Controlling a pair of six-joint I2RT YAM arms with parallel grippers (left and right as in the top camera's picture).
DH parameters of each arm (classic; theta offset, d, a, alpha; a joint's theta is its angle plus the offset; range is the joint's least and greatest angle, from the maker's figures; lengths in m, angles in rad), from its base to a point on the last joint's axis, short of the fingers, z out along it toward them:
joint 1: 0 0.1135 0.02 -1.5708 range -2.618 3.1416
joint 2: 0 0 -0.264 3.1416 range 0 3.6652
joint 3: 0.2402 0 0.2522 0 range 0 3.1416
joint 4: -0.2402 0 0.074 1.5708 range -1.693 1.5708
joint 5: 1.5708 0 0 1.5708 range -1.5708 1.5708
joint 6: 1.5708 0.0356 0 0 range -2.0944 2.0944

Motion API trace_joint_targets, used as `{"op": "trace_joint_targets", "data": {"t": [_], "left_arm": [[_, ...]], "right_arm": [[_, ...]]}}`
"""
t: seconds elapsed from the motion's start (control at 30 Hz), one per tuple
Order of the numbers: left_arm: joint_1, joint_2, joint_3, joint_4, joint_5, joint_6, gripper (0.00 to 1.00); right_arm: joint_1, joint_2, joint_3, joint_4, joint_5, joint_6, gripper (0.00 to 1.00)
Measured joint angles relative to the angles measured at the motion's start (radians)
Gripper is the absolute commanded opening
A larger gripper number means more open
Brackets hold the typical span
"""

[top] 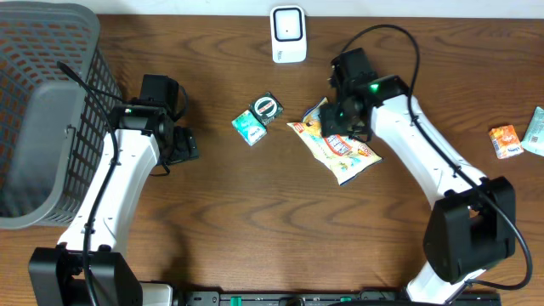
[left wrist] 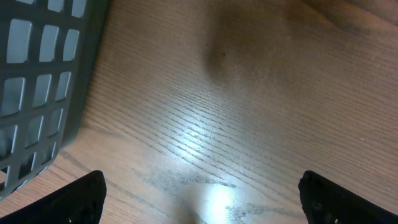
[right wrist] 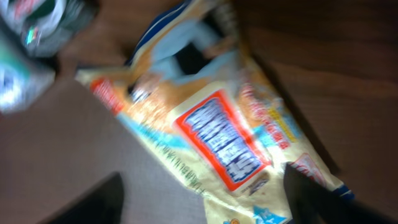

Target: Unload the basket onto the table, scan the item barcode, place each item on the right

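Near the middle of the overhead frame, a little right of centre, the snack bag lies flat on the wooden table. My right gripper hangs just over its upper end with the fingers spread apart, closed on nothing. Through my right wrist camera the bag fills most of the frame: a yellow-orange wrapper with a red-bordered blue panel of white lettering at its centre and a pale blue patch toward the top. That picture is blurred, so the panel may carry the brand, but I cannot read it. Just left of the bag, seen from overhead, a green packet touches a dark packet that bears a round white-ringed logo. At the top centre edge stands the white scanner, apart from the bag. Far right, an orange packet lies beside a green-and-white packet cut by the frame edge. My left gripper, left of centre, has its jaws wide apart over bare wood, beside the grey basket, whose wall fills the upper left of my left wrist view
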Motion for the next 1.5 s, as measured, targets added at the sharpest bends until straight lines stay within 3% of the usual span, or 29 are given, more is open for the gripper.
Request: {"op": "trace_joint_targets", "data": {"t": [0.07,0.2,0.33,0.37,0.47,0.5,0.53,0.57,0.73,0.9,1.0,1.13,1.3,1.33,1.37,1.43,1.47,1.5], "left_arm": [[0.0,0.0,0.0,0.0,0.0,0.0,0.98],[0.0,0.0,0.0,-0.001,0.0,0.0,0.97],[0.0,0.0,0.0,0.0,0.0,0.0,0.98],[0.0,0.0,0.0,0.0,0.0,0.0,0.98],[0.0,0.0,0.0,0.0,0.0,0.0,0.98],[0.0,0.0,0.0,0.0,0.0,0.0,0.98],[0.0,0.0,0.0,0.0,0.0,0.0,0.98],[0.0,0.0,0.0,0.0,0.0,0.0,0.98],[0.0,0.0,0.0,0.0,0.0,0.0,0.98],[0.0,0.0,0.0,0.0,0.0,0.0,0.98],[0.0,0.0,0.0,0.0,0.0,0.0,0.98],[0.0,0.0,0.0,0.0,0.0,0.0,0.98],[0.0,0.0,0.0,0.0,0.0,0.0,0.98],[0.0,0.0,0.0,0.0,0.0,0.0,0.98],[0.0,0.0,0.0,0.0,0.0,0.0,0.98],[0.0,0.0,0.0,0.0,0.0,0.0,0.98],[0.0,0.0,0.0,0.0,0.0,0.0,0.98],[0.0,0.0,0.0,0.0,0.0,0.0,0.98]], "right_arm": [[0.1,0.022,-0.001,-0.034,0.098,-0.094,0.99],[0.27,0.156,-0.001,-0.03,0.408,-0.098,0.99],[0.297,0.277,0.002,-0.01,0.601,-0.037,0.99],[0.296,0.285,0.005,-0.008,0.621,-0.019,0.95],[0.27,0.303,0.019,0.028,0.615,0.001,0.64],[0.253,0.311,0.024,0.049,0.594,0.007,0.42],[0.24,0.315,0.024,0.06,0.573,0.008,0.06],[0.229,0.321,0.024,0.066,0.558,0.007,0.01],[0.161,0.298,0.07,0.003,0.412,-0.051,0.01],[-0.013,0.076,0.095,-0.086,-0.306,-0.149,0.01],[-0.124,0.032,0.096,-0.162,-0.694,-0.248,0.01],[-0.203,0.034,-0.093,-0.105,-0.902,-0.304,0.01],[-0.184,0.036,-0.164,-0.09,-0.778,-0.32,0.37],[-0.155,0.035,-0.152,-0.099,-0.718,-0.313,0.54],[-0.132,0.034,-0.143,-0.097,-0.687,-0.31,0.58],[-0.02,0.014,-0.103,-0.084,-0.537,-0.276,0.77],[0.013,0.006,-0.097,-0.072,-0.498,-0.261,0.84],[0.079,-0.007,-0.09,-0.039,-0.405,-0.232,0.85]]}}
